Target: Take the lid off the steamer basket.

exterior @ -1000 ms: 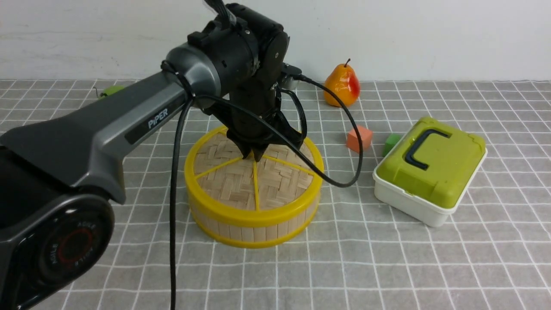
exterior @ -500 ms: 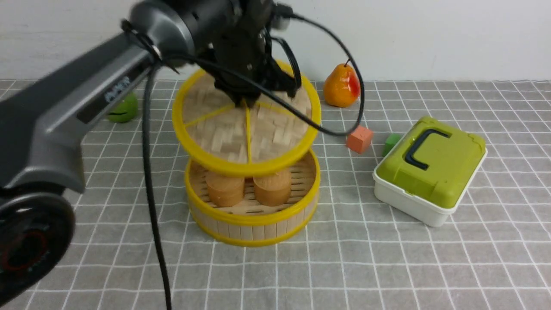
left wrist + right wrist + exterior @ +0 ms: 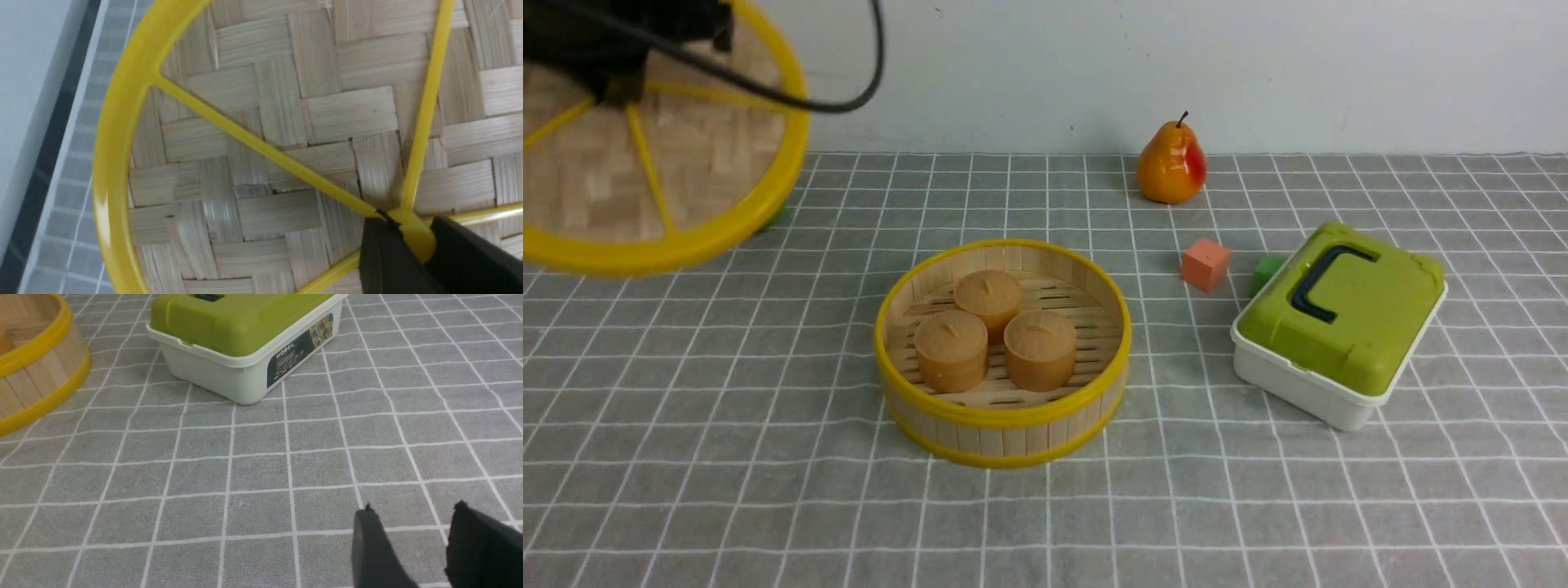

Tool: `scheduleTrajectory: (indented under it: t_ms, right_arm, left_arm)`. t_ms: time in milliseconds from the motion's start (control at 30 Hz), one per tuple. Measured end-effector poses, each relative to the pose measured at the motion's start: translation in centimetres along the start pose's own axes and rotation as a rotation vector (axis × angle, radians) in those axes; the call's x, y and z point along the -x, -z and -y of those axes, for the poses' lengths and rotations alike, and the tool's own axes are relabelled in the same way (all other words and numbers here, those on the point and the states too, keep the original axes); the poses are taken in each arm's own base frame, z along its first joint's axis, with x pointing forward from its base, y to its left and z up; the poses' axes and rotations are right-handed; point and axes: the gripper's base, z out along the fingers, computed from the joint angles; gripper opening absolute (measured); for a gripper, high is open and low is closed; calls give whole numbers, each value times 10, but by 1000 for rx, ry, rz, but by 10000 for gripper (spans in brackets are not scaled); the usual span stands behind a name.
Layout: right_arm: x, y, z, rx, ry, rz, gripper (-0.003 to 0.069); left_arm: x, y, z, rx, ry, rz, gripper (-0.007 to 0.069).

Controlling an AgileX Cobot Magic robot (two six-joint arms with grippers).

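The lid [image 3: 686, 180], a woven bamboo disc with a yellow rim and spokes, hangs tilted in the air at the far upper left of the front view, well clear of the table. My left gripper [image 3: 611, 91] is shut on its yellow centre knob; in the left wrist view both black fingers of the left gripper [image 3: 412, 234] press that knob, with the lid [image 3: 286, 122] filling the frame. The steamer basket [image 3: 1005, 437] stands uncovered mid-table with three brown round cakes [image 3: 992, 331] inside. My right gripper [image 3: 414, 510] hovers open over bare cloth, away from the basket [image 3: 36, 375].
A white box with a green lid [image 3: 1339, 318] sits right of the basket, also seen as the box [image 3: 245, 330] in the right wrist view. An orange cube [image 3: 1205, 264], a green cube [image 3: 1266, 269] and a pear [image 3: 1172, 163] lie behind. A black cable [image 3: 849, 98] trails from the left arm.
My left gripper lifted the lid off the basket and carried it up and far to the left. The basket is now uncovered, showing the three cakes.
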Motion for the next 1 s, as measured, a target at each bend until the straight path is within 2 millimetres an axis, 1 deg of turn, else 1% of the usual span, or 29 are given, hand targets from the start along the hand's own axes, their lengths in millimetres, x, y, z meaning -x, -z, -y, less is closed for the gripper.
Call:
scheduleTrajectory:
  t_ms: [33, 100, 233, 300, 333, 367, 400, 500, 567, 600, 667, 733, 800, 833, 867, 900, 933, 967, 1000]
  right_arm:
    - [0, 0, 0, 0, 0, 0, 242]
    - [0, 0, 0, 0, 0, 0, 242]
    - [0, 0, 0, 0, 0, 0, 242]
    - [0, 0, 0, 0, 0, 0, 242]
    - [0, 0, 0, 0, 0, 0, 242]
    - [0, 0, 0, 0, 0, 0, 242]
    - [0, 0, 0, 0, 0, 0, 242]
    - [0, 0, 0, 0, 0, 0, 242]
    - [0, 0, 0, 0, 0, 0, 242]
    - [0, 0, 0, 0, 0, 0, 242]
    - [0, 0, 0, 0, 0, 0, 242]
    - [0, 0, 0, 0, 0, 0, 242]
    - [0, 0, 0, 0, 0, 0, 242]
    - [0, 0, 0, 0, 0, 0, 242]
    - [0, 0, 0, 0, 0, 0, 242]
    - [0, 0, 0, 0, 0, 0, 242]
    - [0, 0, 0, 0, 0, 0, 242]
    - [0, 0, 0, 0, 0, 0, 242]
    - [0, 0, 0, 0, 0, 0, 242]
  left_arm:
    - [-6, -16, -5, -2, 24, -20, 111]
    - [-22, -51, -5, -28, 56, -52, 111]
    - [-46, -101, 11, -81, 62, -105, 111]
    - [-51, -121, 21, -99, 53, -122, 111]
    - [-53, -125, 23, -100, 50, -129, 111]
    - [-58, -144, 31, -104, 42, -151, 111]
    - [-59, -145, 31, -104, 41, -153, 111]
    - [-68, -169, 39, -97, 58, -197, 111]
    - [-70, -174, 41, -98, 62, -202, 111]
    - [-70, -177, 42, -103, 69, -200, 125]
    - [-68, -175, 44, -124, 92, -182, 173]
    - [-64, -168, 44, -155, 126, -155, 221]
    - [-49, -138, 40, -216, 192, -71, 264]
    - [-47, -135, 39, -219, 195, -60, 265]
    - [-37, -109, 33, -256, 231, 14, 261]
    - [-35, -104, 32, -261, 235, 26, 260]
    - [-25, -72, 23, -295, 263, 114, 239]
    - [-20, -47, 15, -314, 278, 178, 216]
    - [-16, -16, 5, -335, 291, 251, 183]
